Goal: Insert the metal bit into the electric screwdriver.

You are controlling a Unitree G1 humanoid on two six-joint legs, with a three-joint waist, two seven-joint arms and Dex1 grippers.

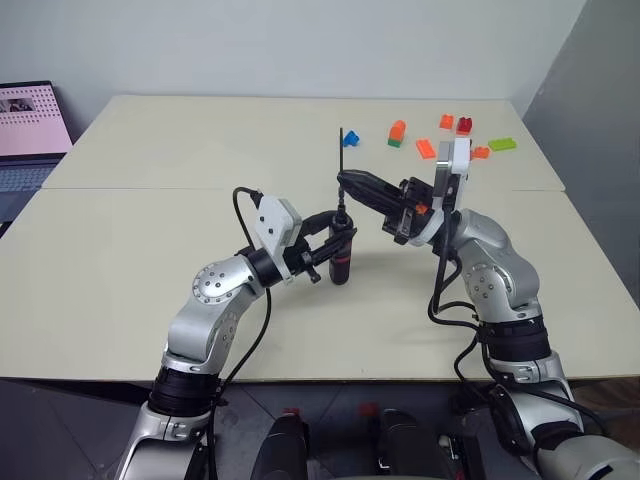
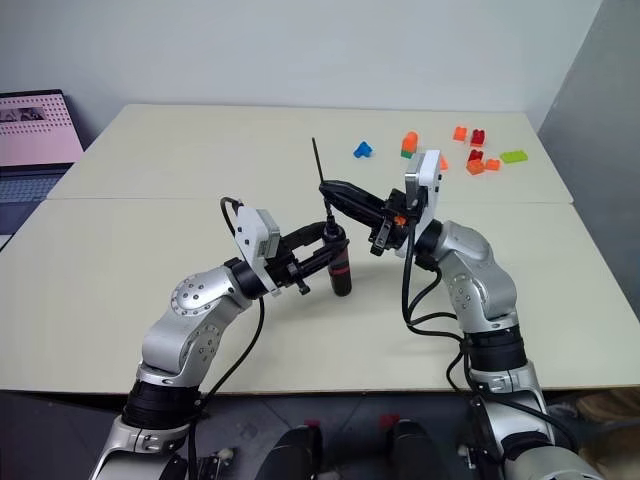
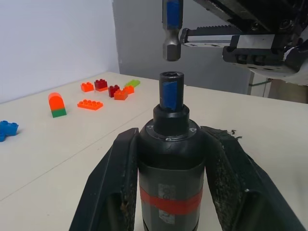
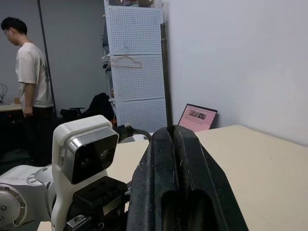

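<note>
My left gripper (image 1: 334, 246) is shut on the electric screwdriver (image 1: 340, 268), a black pen-shaped tool with a red band, and holds it upright just above the table. Seen from the left wrist, its blue tip (image 3: 171, 94) points up between the two fingers (image 3: 115, 183). My right gripper (image 1: 346, 181) reaches in from the right and is shut on the metal bit (image 1: 342, 145), a thin grey rod standing upright. The bit's lower end (image 3: 171, 36) hangs a short gap above the screwdriver's socket, nearly in line with it. In the right wrist view the right gripper's fingers (image 4: 163, 159) lie pressed together.
Several coloured toy bricks (image 1: 455, 135) lie at the back right of the cream table (image 1: 150, 230), with a blue brick (image 1: 348, 139) behind the bit. A laptop (image 1: 30, 130) sits off the table's left. A person (image 4: 31, 82) stands in the room beyond.
</note>
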